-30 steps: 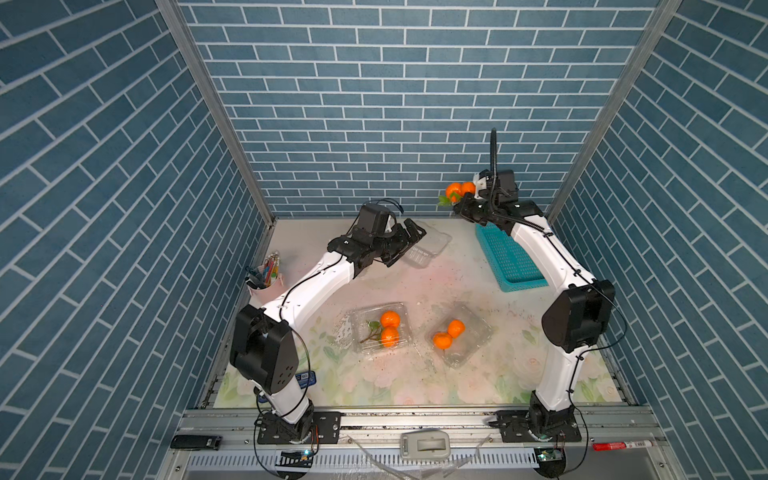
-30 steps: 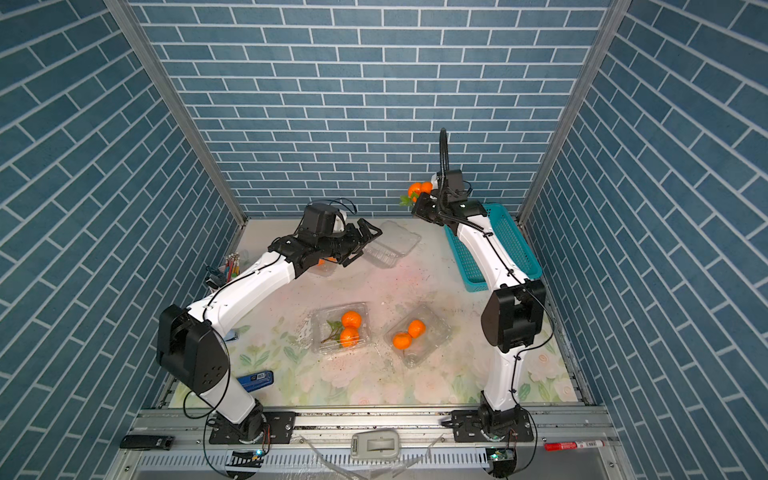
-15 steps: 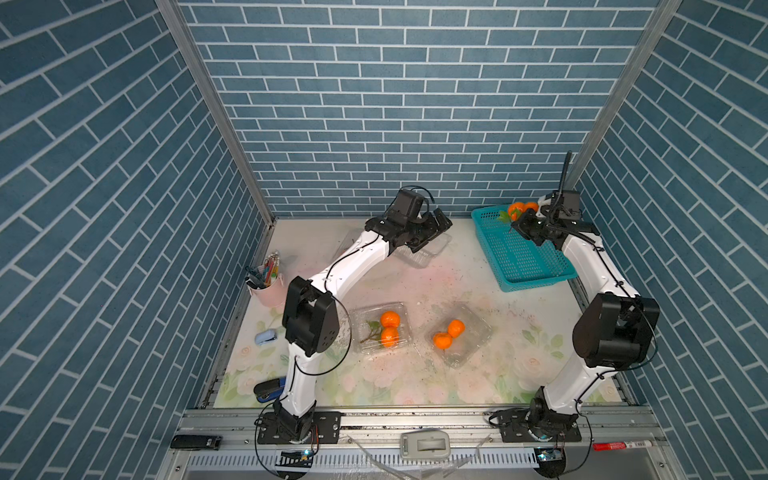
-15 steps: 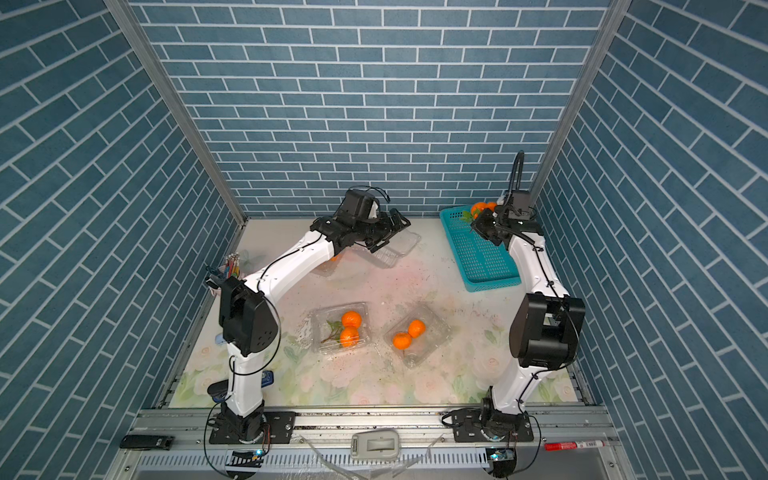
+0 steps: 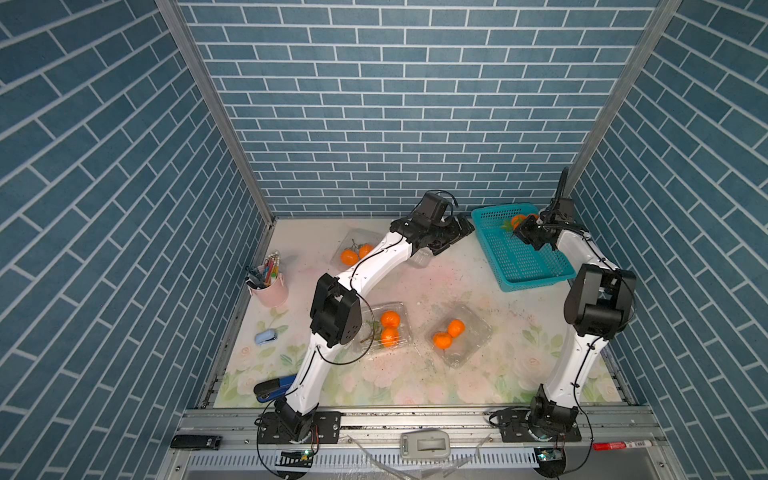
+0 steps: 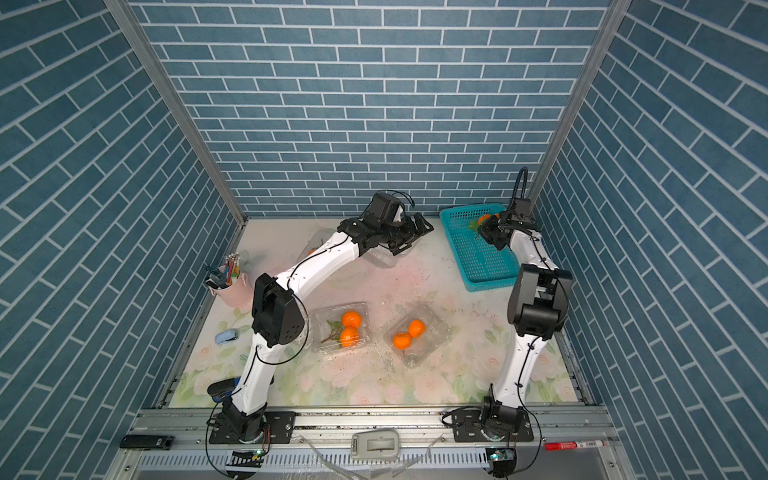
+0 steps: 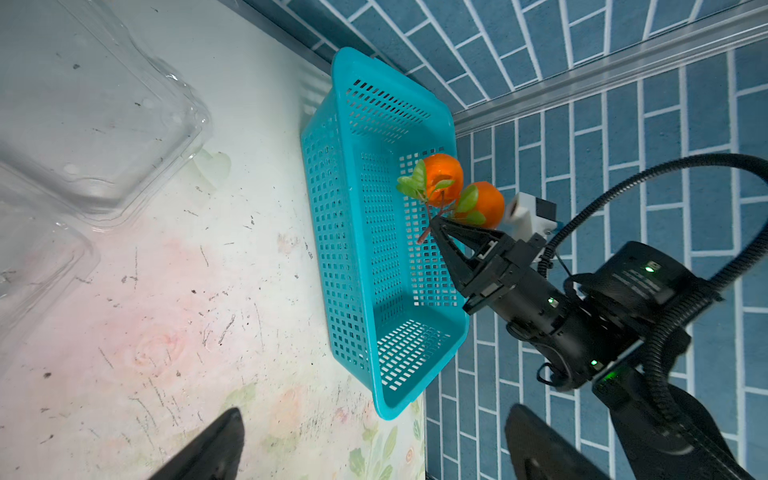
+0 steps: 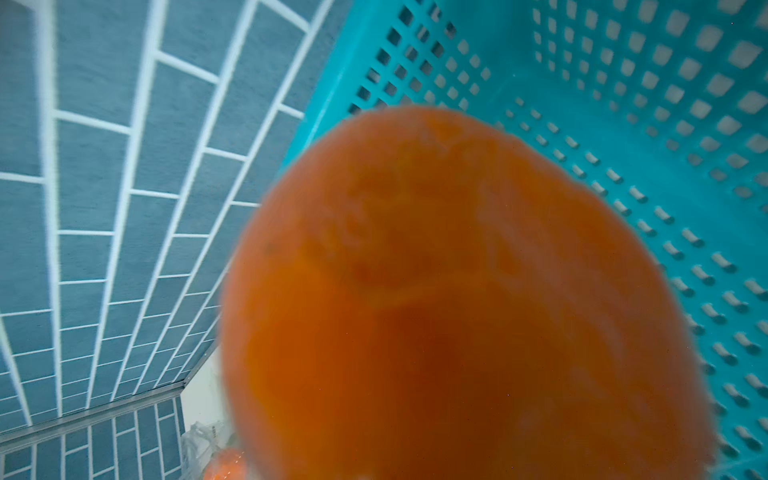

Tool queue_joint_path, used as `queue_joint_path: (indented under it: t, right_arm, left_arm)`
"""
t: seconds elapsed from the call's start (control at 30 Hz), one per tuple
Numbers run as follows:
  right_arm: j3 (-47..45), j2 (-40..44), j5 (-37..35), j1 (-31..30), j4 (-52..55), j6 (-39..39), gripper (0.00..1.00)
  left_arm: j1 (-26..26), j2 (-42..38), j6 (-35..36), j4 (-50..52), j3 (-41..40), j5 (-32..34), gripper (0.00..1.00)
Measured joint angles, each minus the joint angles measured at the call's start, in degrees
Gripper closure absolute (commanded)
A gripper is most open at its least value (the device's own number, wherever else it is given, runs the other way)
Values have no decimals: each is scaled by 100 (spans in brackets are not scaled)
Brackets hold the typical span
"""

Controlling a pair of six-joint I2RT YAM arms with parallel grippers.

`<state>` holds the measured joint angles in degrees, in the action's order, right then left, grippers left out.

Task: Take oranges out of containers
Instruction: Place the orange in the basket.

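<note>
My right gripper is shut on the brown stem of a leafy pair of oranges, hanging inside the far end of the teal basket. One held orange fills the right wrist view. My left gripper stands open over an empty clear container at the back middle, with nothing between its fingers. Three more containers each hold two oranges: back left, front middle, front right. The pairs there sit at oranges and oranges.
A pink pencil cup stands at the left edge, with a small light-blue object in front of it. A dark blue stapler lies by the left arm's base. Brick walls close in the table on three sides.
My right arm swung right with the orange pair, from the back middle down into the basket's far end. My left arm stretched further toward the back right, still open.
</note>
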<state>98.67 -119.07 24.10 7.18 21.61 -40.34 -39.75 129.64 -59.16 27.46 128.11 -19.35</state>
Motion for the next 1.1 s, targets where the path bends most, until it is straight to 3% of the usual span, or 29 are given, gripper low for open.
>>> queue_joint_path:
  t: [0.33, 0.77, 1.1]
  right_arm:
    - [153, -647, -232, 0, -96, -50, 100]
    - [654, -905, -286, 2, 33, -39, 46]
    - [323, 243, -313, -61, 192, 140, 10]
  left_arm:
    - [7, 7, 50, 188, 0, -24, 1]
    - [332, -422, 518, 1185, -332, 166, 1]
    - [892, -1923, 1180, 1744, -984, 520, 1]
